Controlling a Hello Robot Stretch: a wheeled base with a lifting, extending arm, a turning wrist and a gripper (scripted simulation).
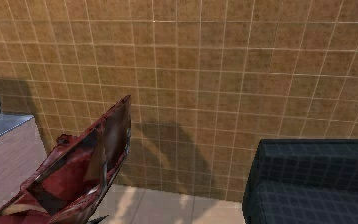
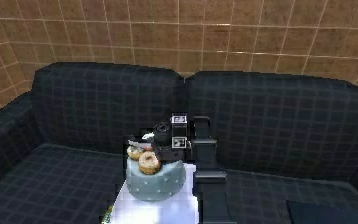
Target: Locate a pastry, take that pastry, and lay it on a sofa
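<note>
1. Guessing we're on the "take it" step: tan ring-shaped pastries (image 2: 145, 160) sit on a teal round thing (image 2: 155, 188), which stands on a white top (image 2: 177, 210) on the near side of the dark sofa (image 2: 267, 110).
2. The claw (image 2: 145, 140) is right at the pastries' far edge. Can't tell if it's over them or touching, or if it holds anything.
3. Next up, I'd say: get one pastry secured, lift it clear, then reach farther out over the sofa seat and lay it down.
</note>
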